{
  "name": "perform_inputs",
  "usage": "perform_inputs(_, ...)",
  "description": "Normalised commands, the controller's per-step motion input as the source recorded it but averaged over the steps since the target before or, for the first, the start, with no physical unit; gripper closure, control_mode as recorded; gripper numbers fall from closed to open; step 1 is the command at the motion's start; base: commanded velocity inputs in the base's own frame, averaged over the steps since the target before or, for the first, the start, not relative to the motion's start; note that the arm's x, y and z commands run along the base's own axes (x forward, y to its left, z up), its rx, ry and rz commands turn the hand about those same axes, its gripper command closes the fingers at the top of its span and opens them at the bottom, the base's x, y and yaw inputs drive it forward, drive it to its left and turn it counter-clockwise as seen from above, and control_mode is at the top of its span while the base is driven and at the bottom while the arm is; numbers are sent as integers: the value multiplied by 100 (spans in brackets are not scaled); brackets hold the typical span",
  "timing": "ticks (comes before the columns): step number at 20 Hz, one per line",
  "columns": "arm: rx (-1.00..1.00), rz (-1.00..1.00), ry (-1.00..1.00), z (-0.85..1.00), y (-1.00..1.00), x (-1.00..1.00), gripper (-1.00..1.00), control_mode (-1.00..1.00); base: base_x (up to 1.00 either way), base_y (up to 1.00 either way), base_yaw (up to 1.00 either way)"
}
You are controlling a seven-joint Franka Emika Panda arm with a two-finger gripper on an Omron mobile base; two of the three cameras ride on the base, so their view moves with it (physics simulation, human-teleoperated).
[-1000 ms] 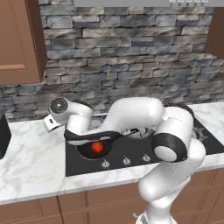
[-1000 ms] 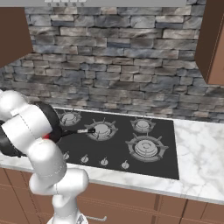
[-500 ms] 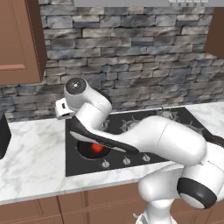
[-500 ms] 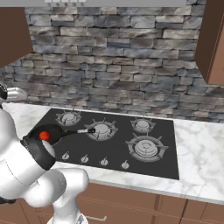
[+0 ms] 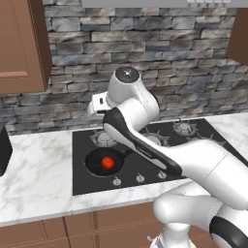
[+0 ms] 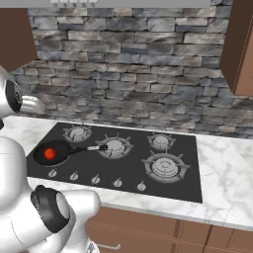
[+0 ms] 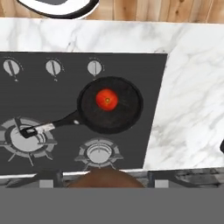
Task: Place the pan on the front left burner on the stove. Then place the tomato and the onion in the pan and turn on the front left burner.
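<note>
Now, as I see it from my station:
Stove (image 6: 188, 163): black cooktop set in the marble counter (image 5: 34, 169).
Pan (image 7: 127, 116): on the front left burner, handle lying toward the next burner.
Tomato (image 7: 107, 99): inside the pan.
Onion (image 7: 105, 179): brown, between my fingers, which sit spread on either side of it, above the back of the stove.
Gripper (image 7: 105, 181): holds the onion.

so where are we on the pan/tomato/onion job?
Done: the pan sits on the front left burner of the stove, with the tomato in it. In hand: a tan-brown ball, apparently the onion, sits at the jaws in the hand view, above the stove. Left: onion into the pan, then turn the burner knob.
</note>
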Motion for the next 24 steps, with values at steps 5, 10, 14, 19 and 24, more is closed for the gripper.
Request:
perform_inputs(5, 4, -5, 20, -12, -10, -2, 100, -100, 0, 0, 0)
perform_inputs(10, 0, 0, 27, -14, 0, 2, 100, -100, 0, 0, 0)
perform_inputs(14, 0, -5, 5, -10, 0, 0, 100, -100, 0, 0, 0)
perform_inputs(19, 0, -9, -1, -33, -3, 0, 100, -100, 0, 0, 0)
perform_inputs(24, 0, -4, -6, -53, -20, 0, 100, -100, 0, 0, 0)
